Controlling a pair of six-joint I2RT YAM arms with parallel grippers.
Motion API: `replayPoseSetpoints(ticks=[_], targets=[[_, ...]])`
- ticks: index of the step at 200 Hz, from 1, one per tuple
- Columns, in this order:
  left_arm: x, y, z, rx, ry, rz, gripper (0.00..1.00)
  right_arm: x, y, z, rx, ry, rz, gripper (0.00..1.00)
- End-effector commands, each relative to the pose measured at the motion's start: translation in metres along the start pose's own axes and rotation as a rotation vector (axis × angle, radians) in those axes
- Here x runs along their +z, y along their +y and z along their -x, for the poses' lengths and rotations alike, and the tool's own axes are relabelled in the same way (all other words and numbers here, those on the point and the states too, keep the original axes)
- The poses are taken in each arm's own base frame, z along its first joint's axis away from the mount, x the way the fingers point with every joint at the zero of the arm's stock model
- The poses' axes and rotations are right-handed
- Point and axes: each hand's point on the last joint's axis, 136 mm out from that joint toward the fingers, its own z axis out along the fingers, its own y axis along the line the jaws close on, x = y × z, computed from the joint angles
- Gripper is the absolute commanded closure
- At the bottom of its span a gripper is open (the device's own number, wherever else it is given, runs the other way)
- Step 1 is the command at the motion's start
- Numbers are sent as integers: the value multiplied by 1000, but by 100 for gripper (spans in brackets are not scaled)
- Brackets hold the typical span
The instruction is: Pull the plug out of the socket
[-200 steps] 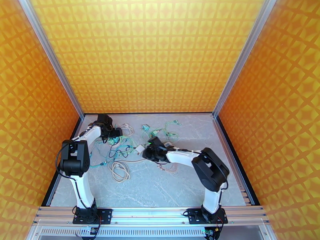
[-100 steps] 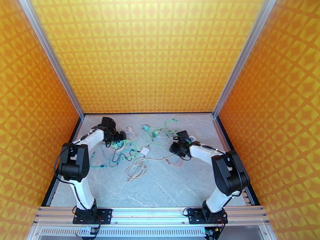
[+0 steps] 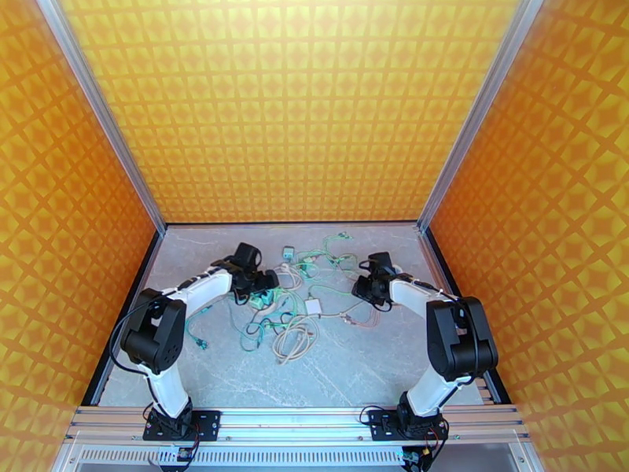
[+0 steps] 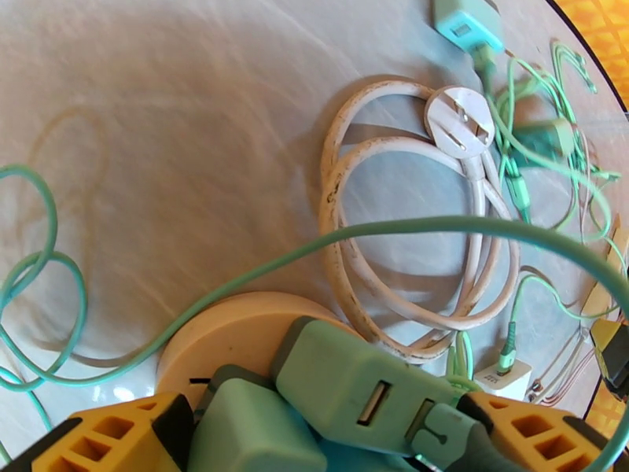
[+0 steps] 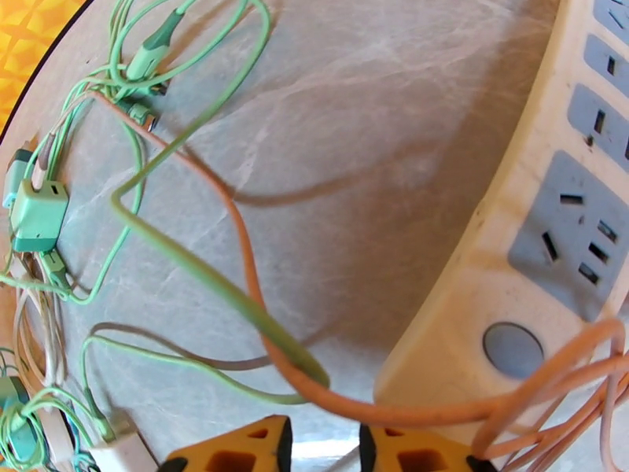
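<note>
A: Left gripper (image 4: 330, 438), wrist view: jaws set wide along the bottom edge, with the green charger plug (image 4: 358, 387) and a second green charger (image 4: 248, 430) between them. The fingers (image 4: 118, 434) look to sit against the cluster, but we cannot tell if they press.

B: Plug location?

A: Bottom centre of that frame, seated on the round cream socket (image 4: 228, 332). In the top view it is mid-frame, just beside the left gripper.

B: How do we pull well?

A: We'd square the pads on the plug alone, not its neighbour, and draw straight along the prongs. The socket looks light and unanchored, so we expect it to lift too unless pinned. Mind the green cable (image 4: 314, 241) arching over it.

B: Which way does it lie?

A: Its long axis runs upper left to lower right in the wrist frame. The USB ports (image 4: 375, 403) face the camera and a cable connector (image 4: 444, 434) enters the lower-right end. The prongs are hidden; we judge they point down into the socket.

B: Right gripper (image 5: 322, 454)?

A: Jaws nearly together, with a narrow gap, at the bottom edge beside the white power strip (image 5: 503, 253). An orange cable (image 5: 244, 261) crosses just above. We cannot tell whether it holds anything. It is well apart from the plug.
</note>
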Motion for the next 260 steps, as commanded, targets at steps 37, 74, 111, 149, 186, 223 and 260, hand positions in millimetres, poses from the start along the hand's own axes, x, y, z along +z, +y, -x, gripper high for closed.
replayPoseSetpoints(ticks=[37,74,111,149,186,223,260], targets=[[-4,2,-43,-36,73,93,7,-22,27,4,-38,-3,138,55],[-25,1,-16,67,23,151,1,-53,59,5,-67,-61,238,39],[-53,17,20,82,-54,157,1,-82,105,-6,-130,-102,330,20],[-90,13,33,171,-133,116,1,-95,149,-24,-184,-101,392,1],[-111,16,11,220,-164,52,2,-88,175,-35,-210,-71,416,1],[-123,21,-26,303,-191,-8,11,-76,188,-44,-205,-40,417,2],[-106,23,-68,387,-144,-31,26,-65,197,-47,-157,-8,443,2]])
